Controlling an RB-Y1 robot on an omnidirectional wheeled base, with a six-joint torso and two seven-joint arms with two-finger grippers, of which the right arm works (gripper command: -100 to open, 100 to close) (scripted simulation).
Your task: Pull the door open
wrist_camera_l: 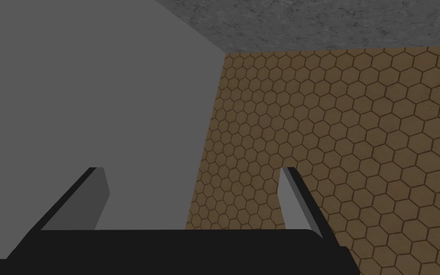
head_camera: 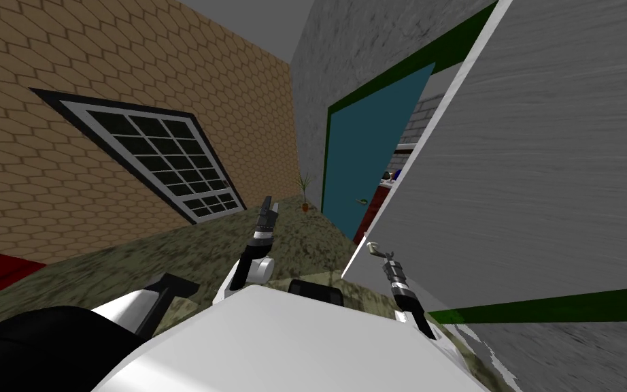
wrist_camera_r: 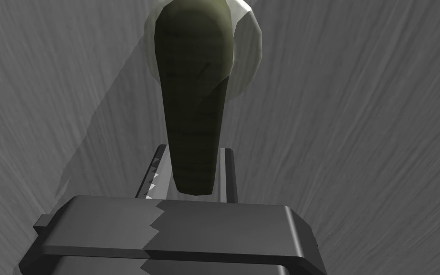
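Note:
A large grey door (head_camera: 536, 177) stands swung toward me on the right, its free edge running down to a small pale lever handle (head_camera: 374, 249). My right gripper (head_camera: 381, 253) is at that handle. In the right wrist view the dark olive lever (wrist_camera_r: 193, 119) hangs from a pale round rose (wrist_camera_r: 247, 57) on the grey door face (wrist_camera_r: 357, 143), and my right gripper (wrist_camera_r: 193, 174) is open around the lever's tip, its fingers (wrist_camera_r: 227, 172) clear of both sides. My left gripper (head_camera: 267, 212) is raised over the floor, open (wrist_camera_l: 193, 191) and holding nothing.
A dark green frame (head_camera: 400, 75) borders the doorway. Beyond the door's edge a teal door (head_camera: 366, 156) with its own handle stands in the far grey wall. A small potted plant (head_camera: 304, 197) sits at the corner. A barred window (head_camera: 162, 156) is in the tan hexagon-tiled wall on the left.

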